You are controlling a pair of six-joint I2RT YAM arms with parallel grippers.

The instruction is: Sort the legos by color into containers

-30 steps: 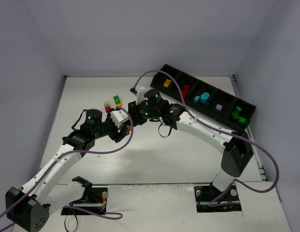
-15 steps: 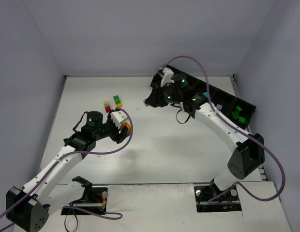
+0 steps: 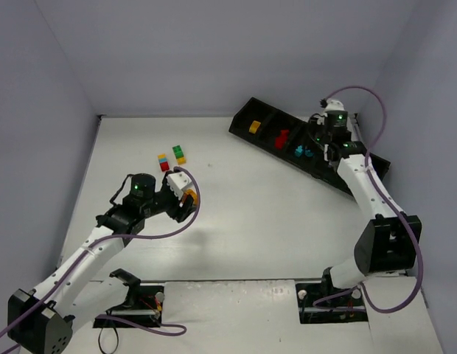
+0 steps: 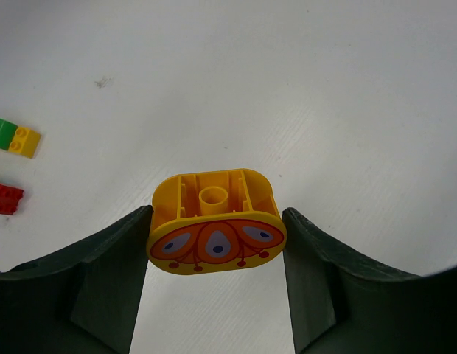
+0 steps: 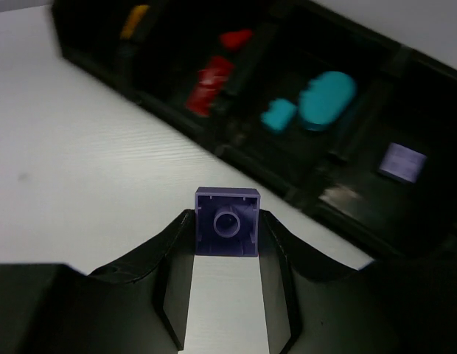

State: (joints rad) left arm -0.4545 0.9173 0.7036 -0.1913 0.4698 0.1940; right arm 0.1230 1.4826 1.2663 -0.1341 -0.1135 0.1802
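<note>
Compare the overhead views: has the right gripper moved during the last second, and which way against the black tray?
Yes. The right gripper swung rightward, from mid-table near the left end of the tray to above its right half.

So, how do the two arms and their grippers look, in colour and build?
Both are built of white links with black joints. The left arm and the right arm each carry a green light near the wrist and a loose purple cable. The fingers are dark, nearly black, and wedge-shaped.
</note>
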